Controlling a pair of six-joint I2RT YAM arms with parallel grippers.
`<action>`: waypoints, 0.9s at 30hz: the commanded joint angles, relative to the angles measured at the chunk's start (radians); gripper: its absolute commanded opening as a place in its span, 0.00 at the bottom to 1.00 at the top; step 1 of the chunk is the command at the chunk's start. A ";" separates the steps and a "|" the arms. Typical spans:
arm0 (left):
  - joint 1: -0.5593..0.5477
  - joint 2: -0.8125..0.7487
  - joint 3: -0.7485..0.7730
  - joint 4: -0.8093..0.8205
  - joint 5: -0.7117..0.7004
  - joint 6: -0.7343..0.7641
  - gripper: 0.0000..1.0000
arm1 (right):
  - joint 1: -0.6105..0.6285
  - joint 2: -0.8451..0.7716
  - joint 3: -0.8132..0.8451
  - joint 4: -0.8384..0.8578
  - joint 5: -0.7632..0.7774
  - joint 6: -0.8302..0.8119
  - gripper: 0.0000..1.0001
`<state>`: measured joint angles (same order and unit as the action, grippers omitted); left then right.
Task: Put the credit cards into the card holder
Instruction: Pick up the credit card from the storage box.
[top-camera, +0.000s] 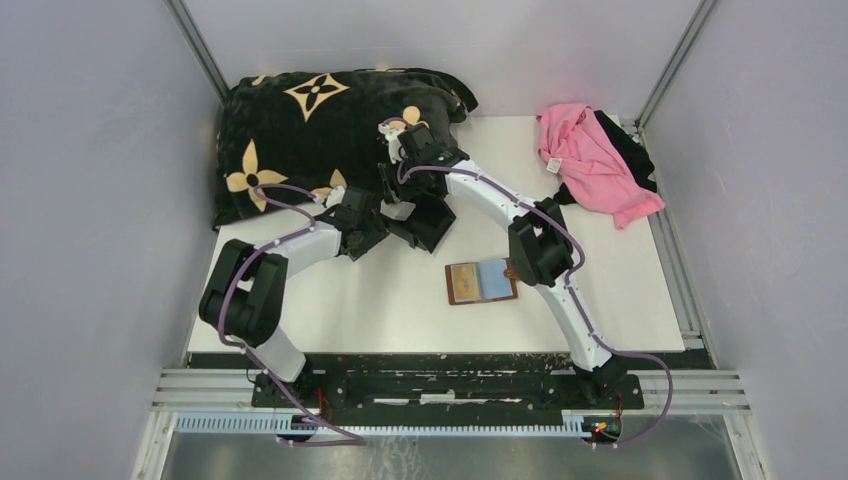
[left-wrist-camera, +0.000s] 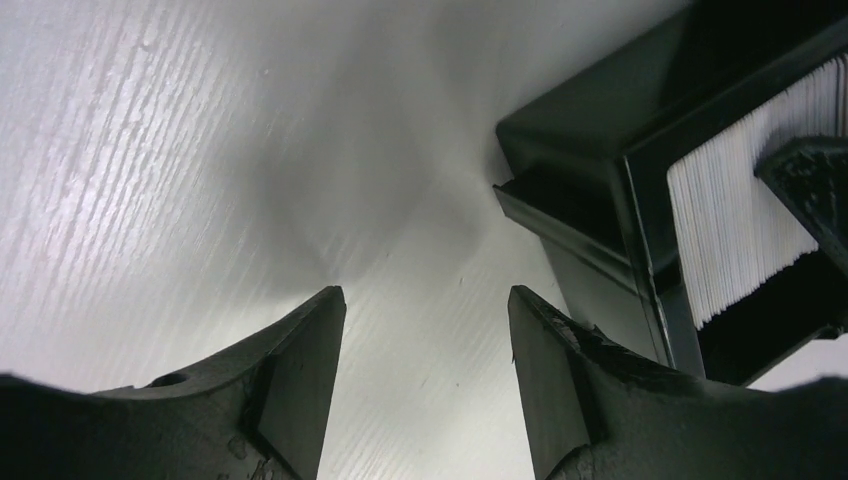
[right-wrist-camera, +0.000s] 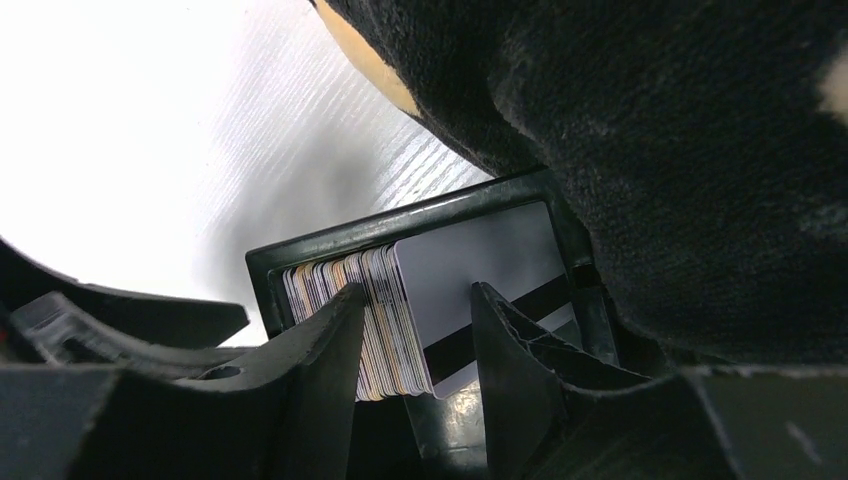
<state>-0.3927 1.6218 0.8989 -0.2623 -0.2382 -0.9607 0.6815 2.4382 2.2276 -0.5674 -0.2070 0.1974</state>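
A stack of credit cards (right-wrist-camera: 385, 320) stands on edge in a black plastic tray (right-wrist-camera: 400, 225), the end card showing a grey face with a dark stripe. My right gripper (right-wrist-camera: 418, 298) is open, its fingers straddling the last several cards of the stack. My left gripper (left-wrist-camera: 427, 295) is open over bare table just left of the tray (left-wrist-camera: 600, 180), with nothing between its fingers. From that side the cards (left-wrist-camera: 740, 240) show as white edges. The brown card holder (top-camera: 481, 282) lies open on the table, with an orange-tan card (top-camera: 463, 283) and a grey-blue card (top-camera: 495, 279) on its halves.
A black blanket with tan flower shapes (top-camera: 320, 130) is bunched at the back left, right behind the tray. A pink cloth (top-camera: 590, 160) lies over a black garment (top-camera: 632, 150) at the back right. Grey walls close in both sides of the white table (top-camera: 380, 310).
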 joint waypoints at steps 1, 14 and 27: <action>0.020 0.053 0.053 0.068 0.053 0.027 0.68 | -0.024 0.026 0.025 -0.007 -0.031 0.001 0.48; 0.041 0.168 0.129 0.098 0.134 0.046 0.62 | -0.016 -0.025 -0.027 0.026 -0.097 0.064 0.37; 0.046 0.177 0.130 0.110 0.152 0.054 0.60 | -0.008 -0.079 -0.034 0.024 -0.089 0.076 0.35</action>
<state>-0.3481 1.7641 1.0054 -0.2054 -0.1047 -0.9405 0.6487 2.4310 2.2021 -0.5278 -0.2649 0.2501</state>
